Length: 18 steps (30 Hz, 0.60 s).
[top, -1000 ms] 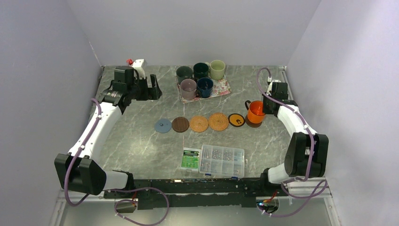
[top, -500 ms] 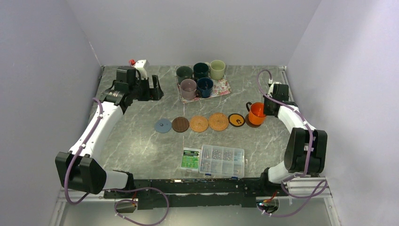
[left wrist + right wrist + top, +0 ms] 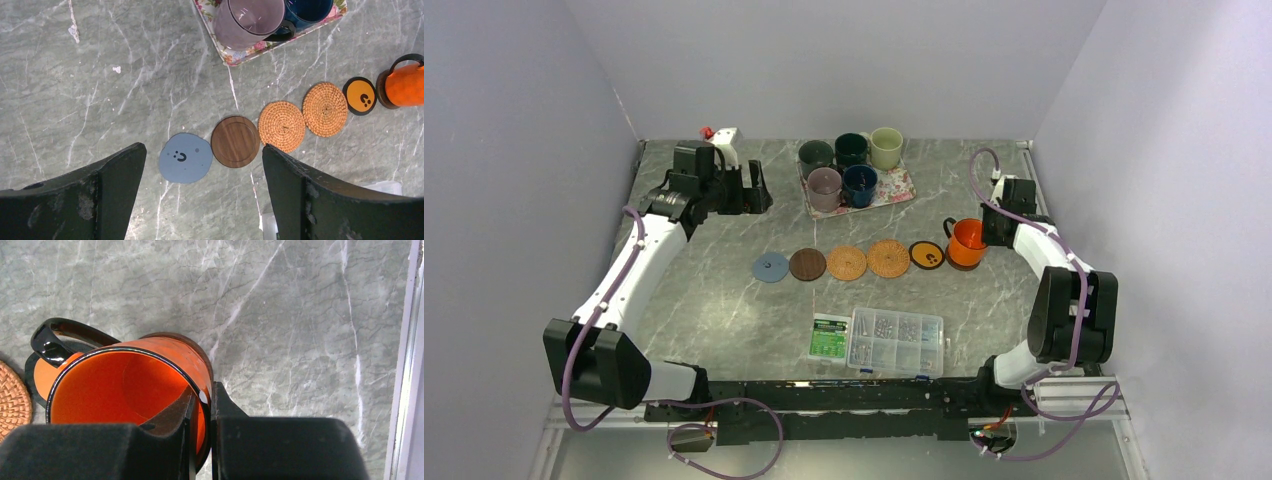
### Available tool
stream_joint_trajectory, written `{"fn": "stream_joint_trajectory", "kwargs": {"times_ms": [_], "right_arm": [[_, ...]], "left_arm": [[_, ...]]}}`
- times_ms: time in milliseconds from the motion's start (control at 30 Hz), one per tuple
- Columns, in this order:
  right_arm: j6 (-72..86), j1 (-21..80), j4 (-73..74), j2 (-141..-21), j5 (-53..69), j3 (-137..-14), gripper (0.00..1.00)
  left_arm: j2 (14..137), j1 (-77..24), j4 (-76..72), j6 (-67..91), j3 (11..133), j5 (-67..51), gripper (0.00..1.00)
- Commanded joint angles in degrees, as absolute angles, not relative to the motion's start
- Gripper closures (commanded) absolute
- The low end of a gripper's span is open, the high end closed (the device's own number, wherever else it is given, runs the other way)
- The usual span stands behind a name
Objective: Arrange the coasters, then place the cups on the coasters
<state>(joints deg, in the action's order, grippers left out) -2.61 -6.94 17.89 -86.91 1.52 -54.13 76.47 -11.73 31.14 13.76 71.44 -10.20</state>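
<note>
Right hand (image 3: 202, 402): narrow, pinching the wall of the glossy orange ceramic mug (image 3: 125, 385), one finger inside the rim and one outside. The mug's black handle points away from the hand, toward the coaster row. A dark brown round coaster (image 3: 381, 95) shows as a sliver under the mug. Cannot tell whether the mug sits on it or hangs just above.

Next along is the row on the grey marble tabletop (image 3: 724, 250), edge to edge or nearly so:
- black disc with orange centre (image 3: 361, 96)
- woven tan disc (image 3: 325, 109)
- second woven tan disc (image 3: 281, 126)
- dark brown wooden disc (image 3: 235, 141)
- light blue disc (image 3: 186, 157)

All five are bare.

Left hand (image 3: 202, 155): fingers spread wide, holding nothing, raised over the far left of the tabletop.

Just right of it, the rectangular floral tray (image 3: 894, 190) carries five mugs:
- near side: mauve-grey mug (image 3: 825, 183), navy blue mug (image 3: 860, 181)
- far side: dark grey-green mug (image 3: 815, 155), dark teal mug (image 3: 851, 148), pale green-cream mug (image 3: 886, 146)

Near edge: clear plastic screw box (image 3: 896, 340), with a green card (image 3: 829, 337) beside it.
</note>
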Motion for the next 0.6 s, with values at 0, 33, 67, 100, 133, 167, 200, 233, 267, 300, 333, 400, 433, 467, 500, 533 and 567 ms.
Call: {"fn": "stream_joint_trajectory", "kwargs": {"times_ms": [0, 33, 67, 100, 133, 167, 200, 233, 267, 300, 333, 400, 433, 467, 500, 533, 567], "right_arm": [[-3.0, -7.3, 14.1, -86.4, 2.8, -55.6, 1.00], [-3.0, -7.2, 14.1, -86.4, 2.7, -55.6, 1.00], [-3.0, -7.2, 14.1, -86.4, 2.7, -55.6, 1.00], [-3.0, -7.2, 14.1, -86.5, 2.9, -55.6, 1.00], [-2.9, -7.3, 14.3, -86.7, 2.9, -55.8, 1.00], [-2.9, -7.2, 14.4, -86.9, 2.9, -55.9, 1.00], [-2.9, -7.3, 14.5, -87.0, 2.8, -56.0, 1.00], [-3.0, -7.3, 14.6, -87.1, 2.8, -56.1, 1.00], [-2.9, -7.2, 14.6, -87.2, 2.8, -56.1, 1.00], [-3.0, -7.3, 14.6, -87.2, 2.7, -56.1, 1.00], [-2.9, -7.2, 14.7, -87.1, 2.7, -56.0, 1.00], [-3.1, -7.2, 15.0, -87.3, 2.7, -56.1, 1.00], [-3.2, -7.2, 15.1, -87.4, 2.8, -56.3, 1.00], [-3.1, -7.2, 15.3, -87.6, 2.9, -56.5, 1.00], [-3.1, -7.3, 15.4, -87.8, 2.8, -56.6, 1.00], [-3.2, -7.2, 15.5, -87.9, 2.5, -56.6, 1.00], [-3.1, -7.2, 15.4, -88.0, 2.2, -56.6, 1.00]], "left_arm": [[76.3, -12.1, 30.4, 12.9, 71.9, -10.1, 0.07], [76.3, -12.1, 30.4, 12.9, 72.0, -10.1, 0.07], [76.3, -12.2, 30.4, 12.8, 72.0, -10.1, 0.07], [76.4, -12.2, 30.5, 12.8, 72.0, -10.1, 0.07], [76.3, -12.2, 30.5, 12.8, 72.0, -10.2, 0.07], [76.3, -12.2, 30.5, 12.8, 71.9, -10.1, 0.07], [76.3, -12.2, 30.5, 12.8, 72.0, -10.1, 0.07], [76.3, -12.2, 30.5, 12.8, 72.0, -10.1, 0.07], [76.2, -12.3, 30.4, 12.8, 72.0, -10.1, 0.07], [76.2, -12.3, 30.4, 12.8, 72.0, -10.0, 0.07], [76.2, -12.3, 30.4, 12.8, 72.0, -9.9, 0.07], [76.3, -12.3, 30.5, 12.7, 72.0, -10.2, 0.07], [76.4, -12.4, 30.5, 12.7, 72.0, -10.3, 0.07], [76.5, -12.4, 30.6, 12.7, 72.1, -10.6, 0.07], [76.6, -12.4, 30.6, 12.7, 72.1, -10.7, 0.07], [76.7, -12.4, 30.6, 12.7, 72.1, -10.8, 0.07], [76.7, -12.5, 30.7, 12.6, 72.2, -10.8, 0.07]]}}
